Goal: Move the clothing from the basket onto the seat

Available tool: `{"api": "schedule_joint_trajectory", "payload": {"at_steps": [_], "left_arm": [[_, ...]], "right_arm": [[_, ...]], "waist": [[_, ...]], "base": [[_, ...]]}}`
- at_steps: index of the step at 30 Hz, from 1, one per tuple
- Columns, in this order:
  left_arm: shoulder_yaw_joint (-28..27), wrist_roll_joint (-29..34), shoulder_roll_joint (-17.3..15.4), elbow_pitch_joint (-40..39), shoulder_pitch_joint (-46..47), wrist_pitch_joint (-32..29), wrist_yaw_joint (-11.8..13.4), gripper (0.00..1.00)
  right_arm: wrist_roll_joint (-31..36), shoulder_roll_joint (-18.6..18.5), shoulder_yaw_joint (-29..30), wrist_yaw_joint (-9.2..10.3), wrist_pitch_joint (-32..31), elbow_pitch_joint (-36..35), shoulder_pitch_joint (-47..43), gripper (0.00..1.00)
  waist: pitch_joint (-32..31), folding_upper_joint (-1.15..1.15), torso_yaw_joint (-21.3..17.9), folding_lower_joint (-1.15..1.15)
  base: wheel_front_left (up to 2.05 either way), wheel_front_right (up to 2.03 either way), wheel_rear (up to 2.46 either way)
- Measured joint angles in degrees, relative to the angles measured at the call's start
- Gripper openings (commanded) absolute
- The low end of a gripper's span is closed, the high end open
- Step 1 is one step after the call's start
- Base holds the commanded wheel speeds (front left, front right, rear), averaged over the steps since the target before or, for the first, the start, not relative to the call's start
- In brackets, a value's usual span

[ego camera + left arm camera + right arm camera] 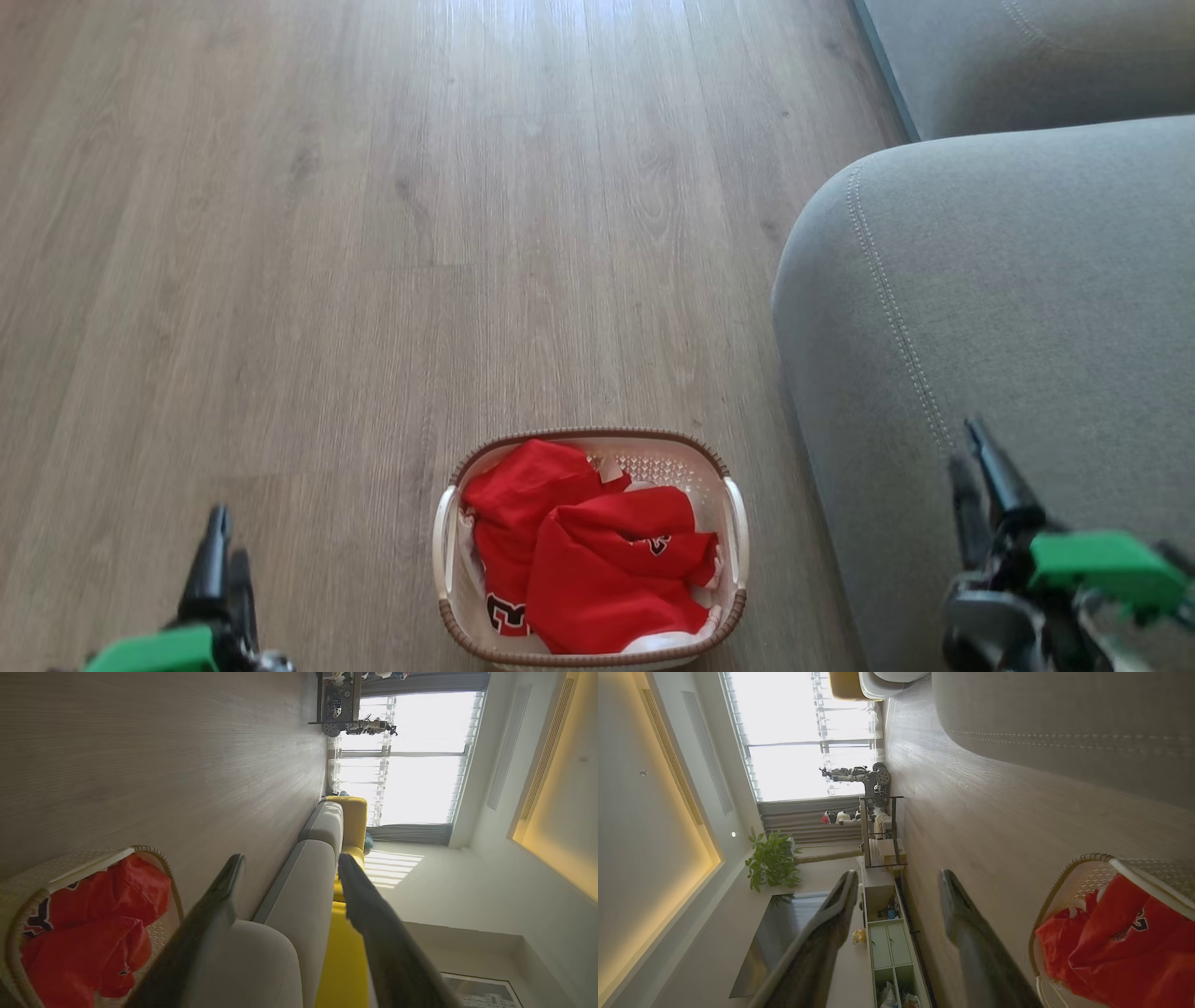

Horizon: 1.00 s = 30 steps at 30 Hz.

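Red clothing (588, 551) lies in the basket (653, 462), and both grippers are empty.
At the lower left of the head view, the left gripper (229, 534) has its two dark fingers apart and holds nothing. At the lower right, the right gripper (963, 443) shows against the grey seat (1027, 299), fingers apart too, and empty. The clothing is soft and crumpled, with white trim and black-and-white letters. It fills the white, brown-rimmed basket at the bottom middle, on the wood floor (373, 233) just beside the seat.
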<state>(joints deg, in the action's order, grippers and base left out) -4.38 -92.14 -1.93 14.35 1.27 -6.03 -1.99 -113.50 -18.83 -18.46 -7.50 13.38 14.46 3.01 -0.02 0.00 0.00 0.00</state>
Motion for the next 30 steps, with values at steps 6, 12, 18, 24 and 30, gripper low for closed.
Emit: {"api": "schedule_joint_trajectory", "payload": {"at_steps": [6, 12, 18, 24, 30], "left_arm": [[0.53, 0.00, 0.20, 0.12, -1.23, 0.76, 0.00, 1.00], [1.23, 0.74, 0.19, -0.58, -1.25, 1.68, -0.01, 1.00], [1.44, 3.14, 0.19, -1.59, -1.28, 2.69, 0.00, 1.00], [1.96, 7.14, 0.19, -3.23, -1.32, 4.07, 0.56, 1.00], [2.81, 11.11, 0.19, -4.75, -1.39, 4.71, 1.43, 1.00]], "right_arm": [[0.75, 0.78, -0.16, 0.00, 0.00, 0.62, -1.24, 1.00], [2.98, 1.56, 0.36, 0.00, 0.00, 0.62, -1.25, 1.00], [6.68, 2.36, 1.47, 0.00, 0.00, 0.31, -1.25, 1.00], [12.15, 3.23, 2.69, 0.00, 0.01, -0.48, -1.27, 1.00], [17.63, 4.17, 3.66, 0.00, 0.01, -1.36, -1.27, 1.00]], "waist": [[-0.14, 0.00, 0.01, 0.00], [-0.26, 0.00, 0.05, 0.00], [-0.37, 0.00, 0.08, 0.00], [-0.48, 0.00, 0.14, 0.00], [-0.59, 0.00, 0.18, 0.00]], "base": [[0.00, 0.00, 0.00], [0.00, 0.00, 0.00], [0.00, 0.00, 0.00], [0.00, 0.00, 0.00], [0.00, 0.00, 0.00]]}}
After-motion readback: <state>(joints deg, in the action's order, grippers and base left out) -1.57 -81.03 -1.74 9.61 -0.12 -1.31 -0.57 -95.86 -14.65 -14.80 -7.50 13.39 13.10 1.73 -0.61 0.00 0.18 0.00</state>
